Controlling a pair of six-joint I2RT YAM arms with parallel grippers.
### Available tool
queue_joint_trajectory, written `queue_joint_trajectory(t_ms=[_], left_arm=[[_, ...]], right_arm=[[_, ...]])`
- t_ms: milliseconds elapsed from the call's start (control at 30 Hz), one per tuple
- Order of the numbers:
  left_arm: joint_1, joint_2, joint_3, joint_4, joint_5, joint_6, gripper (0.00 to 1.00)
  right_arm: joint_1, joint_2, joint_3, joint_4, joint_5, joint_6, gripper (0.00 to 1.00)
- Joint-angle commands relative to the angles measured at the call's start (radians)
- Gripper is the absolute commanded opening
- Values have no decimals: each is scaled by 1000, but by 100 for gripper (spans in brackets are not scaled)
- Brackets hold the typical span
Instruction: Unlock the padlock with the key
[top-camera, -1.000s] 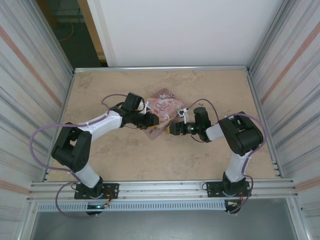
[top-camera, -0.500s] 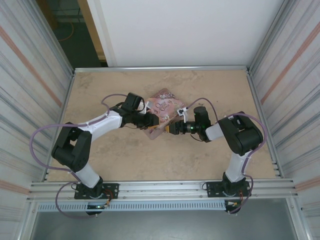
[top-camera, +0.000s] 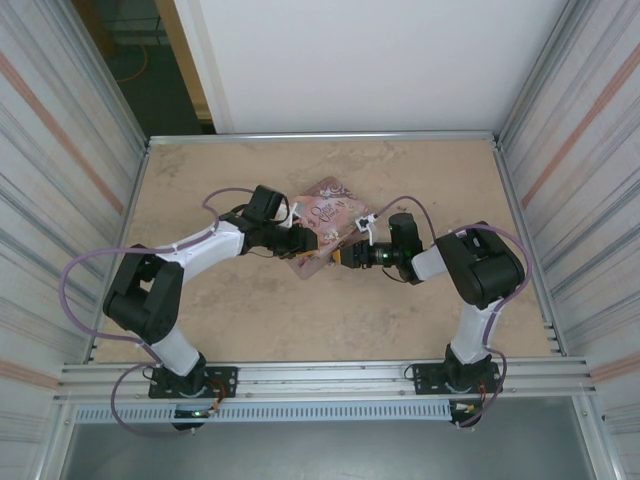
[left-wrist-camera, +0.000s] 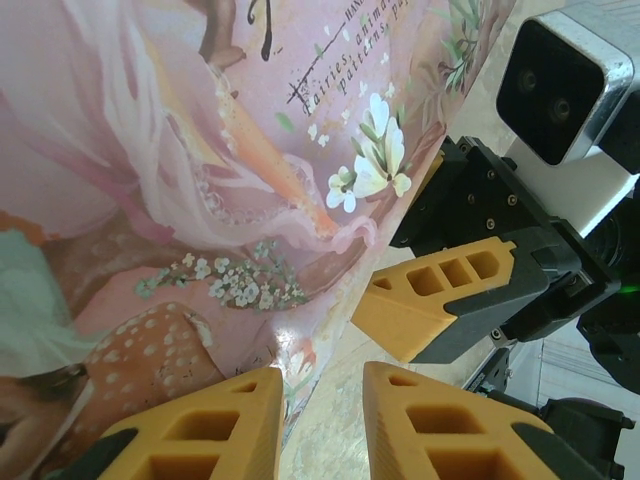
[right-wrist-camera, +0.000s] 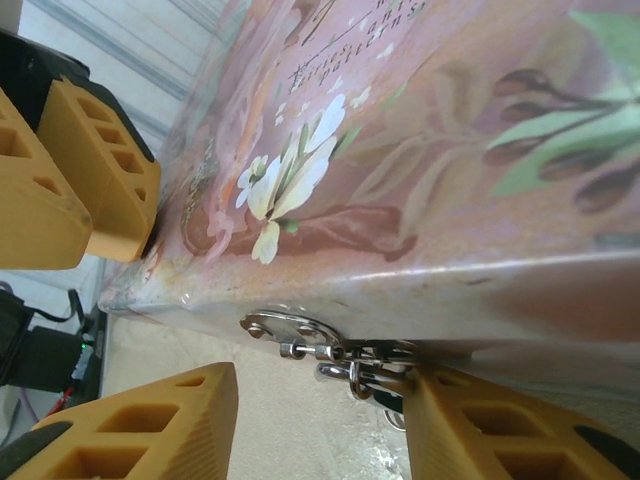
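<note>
The pink illustrated tin (top-camera: 325, 222) lies mid-table. On its near edge a silvery hasp (right-wrist-camera: 293, 329) carries the padlock's metal shackle (right-wrist-camera: 352, 374). The padlock's blue body is hidden behind my right finger (right-wrist-camera: 500, 425). A small metal ring (right-wrist-camera: 396, 416) peeks out beside that finger, and I cannot make out a key. My right gripper (right-wrist-camera: 320, 430) is open, its fingers straddling the hasp from below, the right one touching the shackle. My left gripper (left-wrist-camera: 320, 425) is open at the tin's corner (left-wrist-camera: 290, 350), one finger over the lid and one over the table.
The two grippers (top-camera: 305, 242) (top-camera: 347, 257) face each other closely at the tin's near edge. The right arm's finger (left-wrist-camera: 440, 300) and camera (left-wrist-camera: 565, 80) sit just beyond my left fingers. Metal walls (top-camera: 90, 150) close in the tan table (top-camera: 400, 310) on both sides.
The right gripper shifted only slightly along the tin's near edge. The left arm and the tin have stayed where they were.
</note>
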Motion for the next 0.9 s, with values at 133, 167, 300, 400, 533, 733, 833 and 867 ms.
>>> queue_joint_trajectory(t_ms=[133,167,300,400,533,733,833,867], left_arm=[[7,27,-5,-66,-49,29,27],[7,27,-5,-67,-48,29,27],[7,23,-4,-70,-50,27,27],[7,20,-4,-75,-53,32,27],[7,15,-5,-78,-56,32,27],[7,10,-7,-80,-59,32,27],[8,5,-8,-81,-61,34,27],[8,4,-10,-81,-62,34,27]], right_arm=[[6,-4,6,26,-77,-45,35],[6,-5,7,17,-73,-47,34],[6,-11,5,-4,-60,-55,26],[6,-16,3,-14,-52,-58,22],[6,-22,0,-25,-41,-58,15],[3,-41,-15,-37,-24,-54,6],[0,-53,-21,-37,-15,-45,2],[-1,-57,-22,-36,-16,-40,1]])
